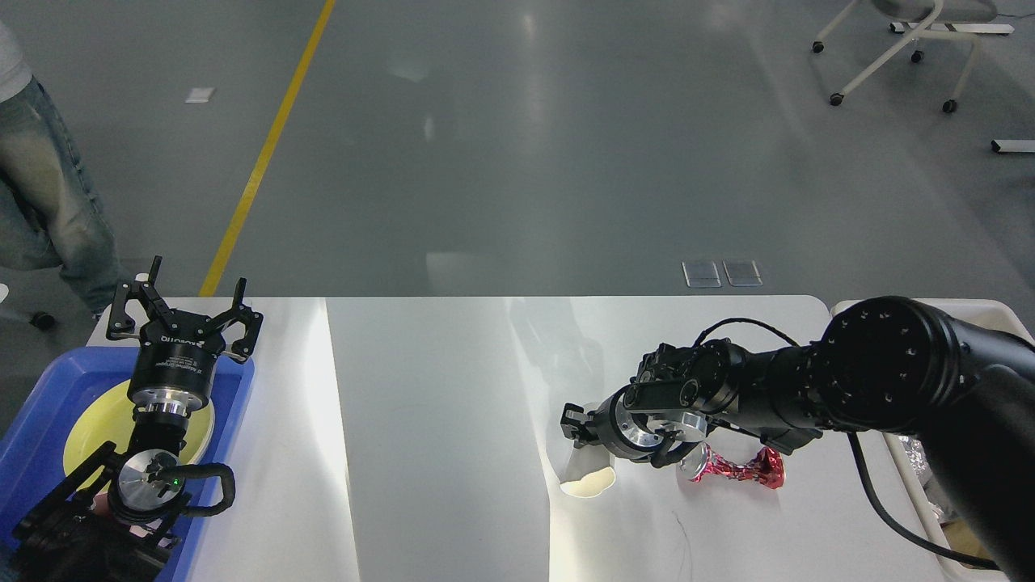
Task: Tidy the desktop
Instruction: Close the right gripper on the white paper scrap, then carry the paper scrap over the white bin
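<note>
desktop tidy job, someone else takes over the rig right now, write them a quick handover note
Left gripper: open, empty, raised over the blue tray, which holds a yellow plate.
Right gripper: low over the desktop at a white paper cup; its fingers cannot be told apart.
Still on the desktop: the cup and a crushed red can.
Cream bin at the right edge, mostly hidden.
Left: clear both.

On the desktop (pixel 420 420), a tray (pixel 32 436) holding a plate (pixel 89 420) sits far left; a crushed can (pixel 740 469) lies right, beside a cup (pixel 589 477).
</note>
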Available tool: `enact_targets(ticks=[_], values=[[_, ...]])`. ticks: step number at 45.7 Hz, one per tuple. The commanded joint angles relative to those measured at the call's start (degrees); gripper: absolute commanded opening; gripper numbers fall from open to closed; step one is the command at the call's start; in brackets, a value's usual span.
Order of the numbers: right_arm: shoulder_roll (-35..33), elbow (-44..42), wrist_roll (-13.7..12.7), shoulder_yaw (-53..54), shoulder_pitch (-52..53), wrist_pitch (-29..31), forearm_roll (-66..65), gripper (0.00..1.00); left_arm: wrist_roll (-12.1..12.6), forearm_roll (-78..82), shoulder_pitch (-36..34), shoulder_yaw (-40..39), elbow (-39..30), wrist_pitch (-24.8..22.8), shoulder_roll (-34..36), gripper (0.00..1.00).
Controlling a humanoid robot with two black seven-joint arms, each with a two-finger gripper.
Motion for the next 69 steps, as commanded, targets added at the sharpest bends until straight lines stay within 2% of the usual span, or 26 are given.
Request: enact_targets(ticks=[1, 9, 15, 20, 28, 35, 41, 56, 62, 69], values=[[-2.19, 4.86, 0.01, -0.18, 5.86, 5.82, -0.21, 0.00, 0.03, 0.00, 0.00, -0.02, 0.00, 0.00, 0.00, 0.97], [-5.26, 15.32, 0.19, -6.95, 20.44, 14.96, -0.74, 0.00, 0.03, 0.00, 0.00, 0.07, 0.00, 0.00, 0.00, 0.97], [-11.06, 19.90, 0.27, -7.92, 29.76, 25.24, -3.29, 0.00, 0.03, 0.00, 0.00, -0.02, 0.00, 0.00, 0.00, 0.97], [-15.37, 25.60, 0.19, -8.01, 36.97, 28.86, -7.85, 0.00, 0.03, 0.00, 0.00, -0.02, 0.00, 0.00, 0.00, 0.97], [-19.77, 34.31, 0.10, -10.20, 45.59, 26.93, -9.71, 0.00, -0.05, 0.00, 0.00, -0.02, 0.00, 0.00, 0.00, 0.97], [-22.23, 41.96, 0.01, -12.31, 49.55, 18.50, -9.62, 0.00, -0.05, 0.00, 0.00, -0.02, 0.00, 0.00, 0.00, 0.97], [-22.67, 42.84, 0.10, -14.33, 49.73, 14.63, -9.18, 0.00, -0.05, 0.00, 0.00, -0.02, 0.00, 0.00, 0.00, 0.97], [-26.09, 40.03, 0.89, -24.08, 48.94, 14.54, -6.10, 0.00, -0.05, 0.00, 0.00, 0.07, 0.00, 0.00, 0.00, 0.97], [-34.26, 35.47, 0.98, -25.94, 45.17, 14.98, -7.42, 0.00, -0.05, 0.00, 0.00, 0.07, 0.00, 0.00, 0.00, 0.97], [-43.93, 23.96, 0.89, -25.15, 35.59, 15.24, -12.16, 0.00, -0.14, 0.00, 0.09, 0.07, 0.00, 0.00, 0.00, 0.97]])
